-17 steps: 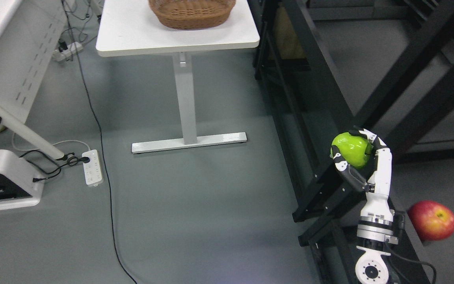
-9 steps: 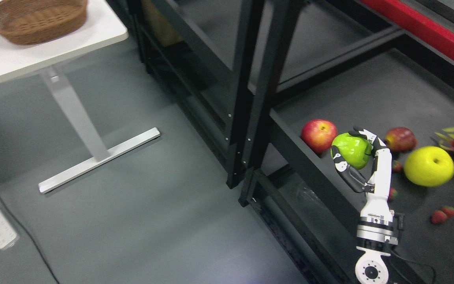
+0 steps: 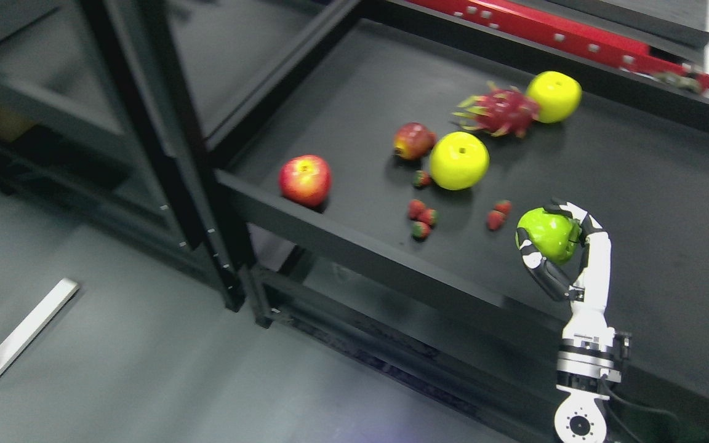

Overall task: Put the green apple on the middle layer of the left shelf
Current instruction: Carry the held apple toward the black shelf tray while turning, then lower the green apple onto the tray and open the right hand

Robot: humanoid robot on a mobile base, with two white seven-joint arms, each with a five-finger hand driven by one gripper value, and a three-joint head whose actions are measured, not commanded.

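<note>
At lower right, a round glossy green apple [image 3: 548,234] is gripped by the white right hand [image 3: 556,246] above the black metal shelf [image 3: 637,184], not yet released.

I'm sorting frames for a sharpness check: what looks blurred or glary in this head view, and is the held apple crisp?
Head view: the green apple and right hand are crisp; the shelf post and red rail smear with motion blur; the yellow apple is slightly soft; an overexposed white patch at top right.
</note>
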